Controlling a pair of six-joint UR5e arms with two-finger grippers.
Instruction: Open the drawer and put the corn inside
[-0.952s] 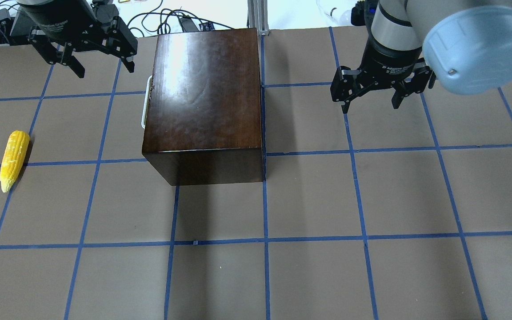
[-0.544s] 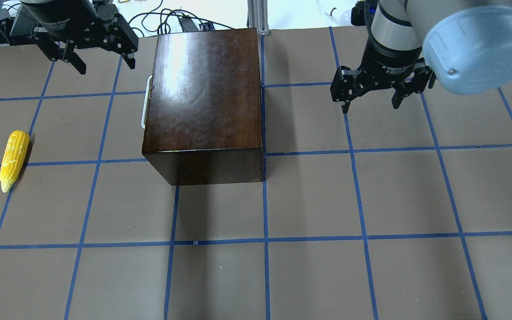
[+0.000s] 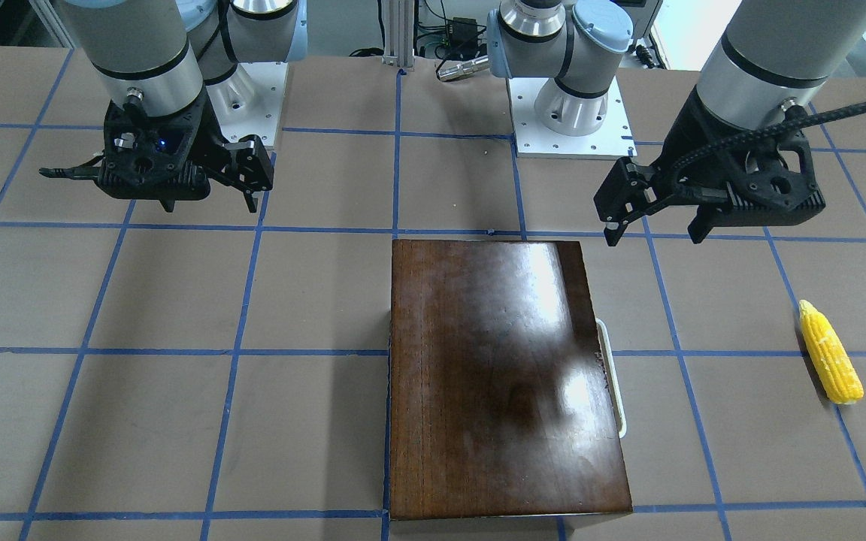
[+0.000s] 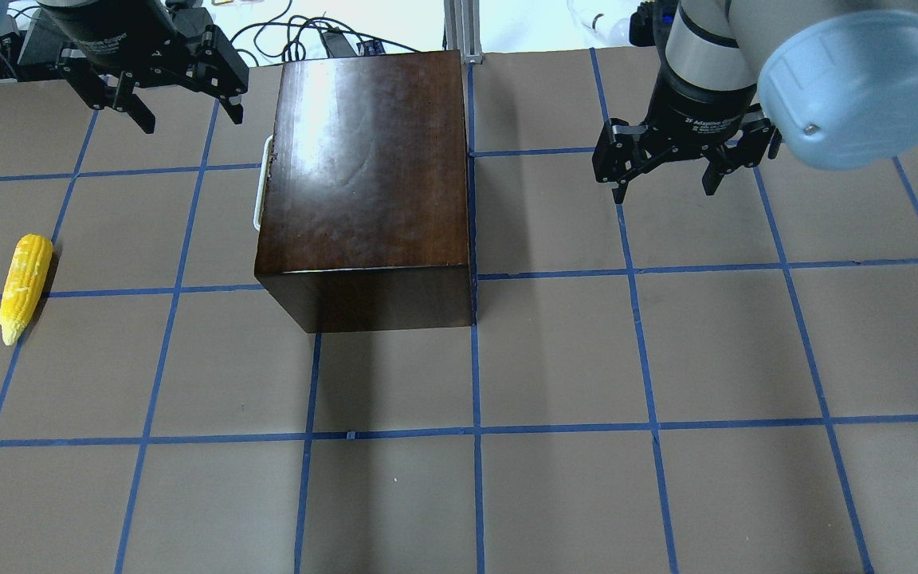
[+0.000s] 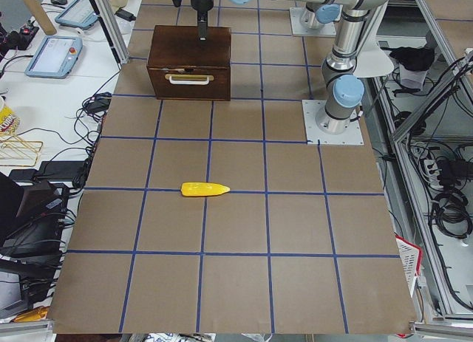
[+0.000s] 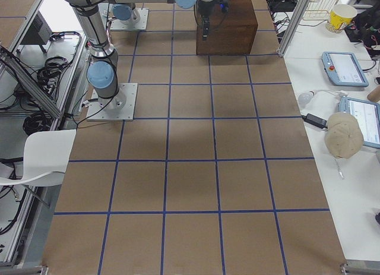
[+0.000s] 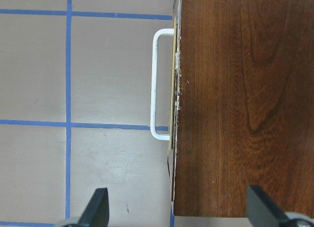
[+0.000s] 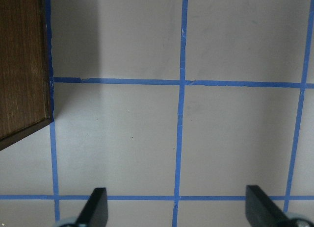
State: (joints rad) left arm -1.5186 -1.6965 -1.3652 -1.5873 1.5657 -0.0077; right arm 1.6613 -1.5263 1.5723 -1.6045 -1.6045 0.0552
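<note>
Overhead exterior: black left gripper (image 4: 188, 119) and right gripper (image 4: 664, 191) both wide open, empty. Yellow toy corn cob (image 4: 25, 287) lies well apart from the dark-brown wooden box (image 4: 363, 159); its white-handled drawer (image 5: 188, 89) is shut.

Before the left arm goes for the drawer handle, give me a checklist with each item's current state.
1. The left gripper open and empty: ok.
2. The left gripper at the handle: not ok; it hangs apart from it, beside the box.
3. The handle free of obstructions: ok.
4. The drawer open: not ok; it sits shut in the box.
5. The corn free to pick: ok; it lies alone on the table, apart from the box, on the handle side.
6. The right gripper out of the way: ok; open, on the box's other side.
</note>
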